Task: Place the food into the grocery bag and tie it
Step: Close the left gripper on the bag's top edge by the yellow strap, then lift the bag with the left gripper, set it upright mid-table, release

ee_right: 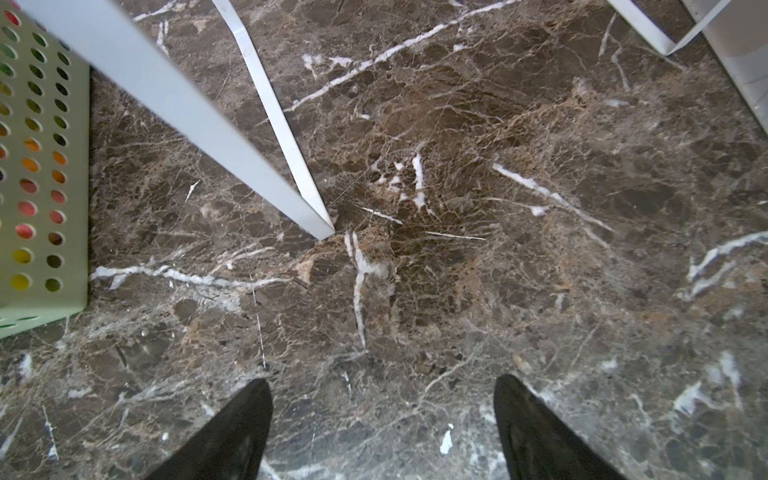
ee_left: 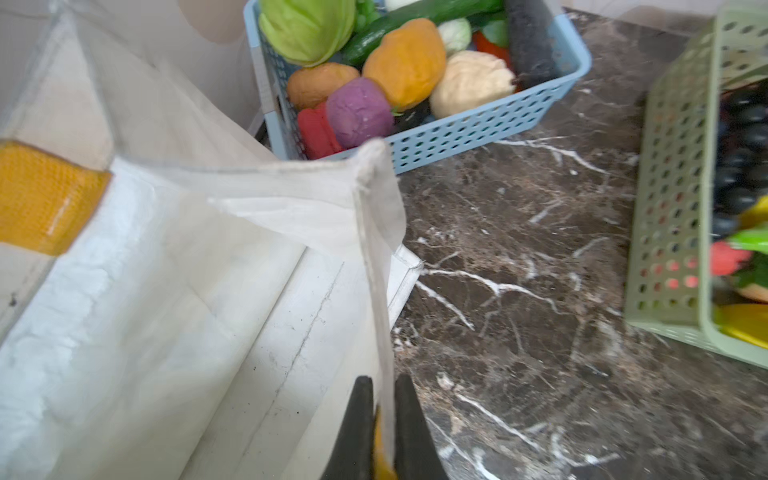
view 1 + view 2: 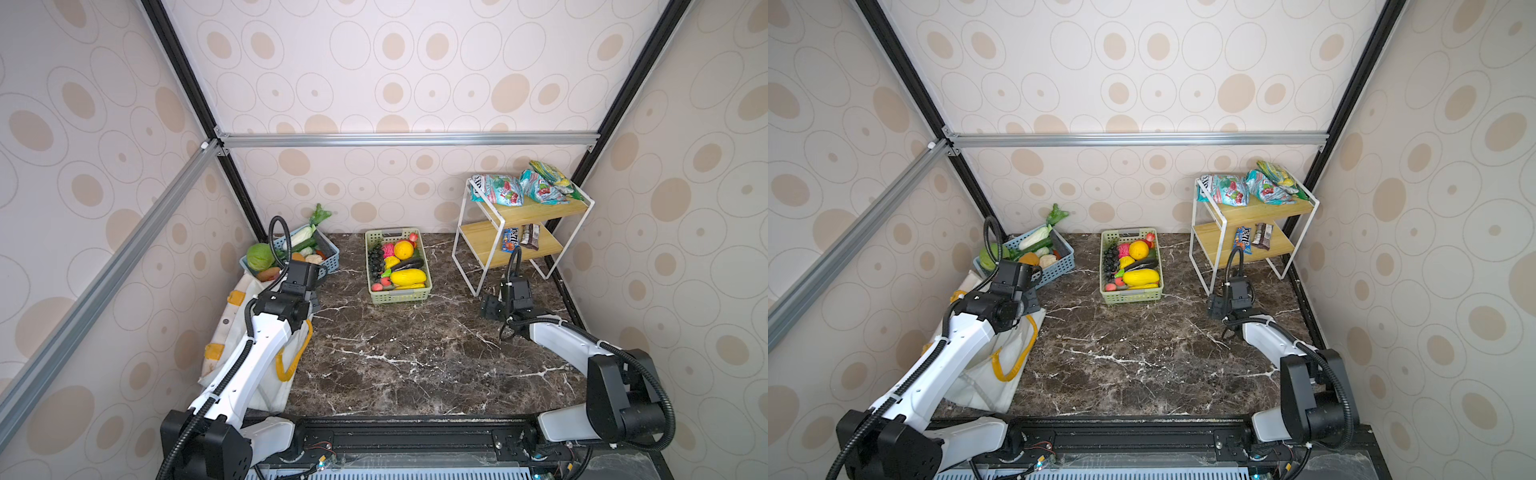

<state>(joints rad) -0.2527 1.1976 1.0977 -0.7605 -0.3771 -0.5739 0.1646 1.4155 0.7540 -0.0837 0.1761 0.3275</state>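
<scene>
Beside the blue basket, the rim of the grocery bag was clamped by the left gripper; the right gripper was spread, empty. Food lay unpacked in that basket. Bag-opening was judged under way; a rim lift was called for.

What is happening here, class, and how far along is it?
The left arm's jaws are shut on the rim of the bag, beside the blue basket. The right arm's jaws stand open over the bare table near the rack, holding nothing. The food sits in that basket and the green basket; none shows in the bag.
</scene>
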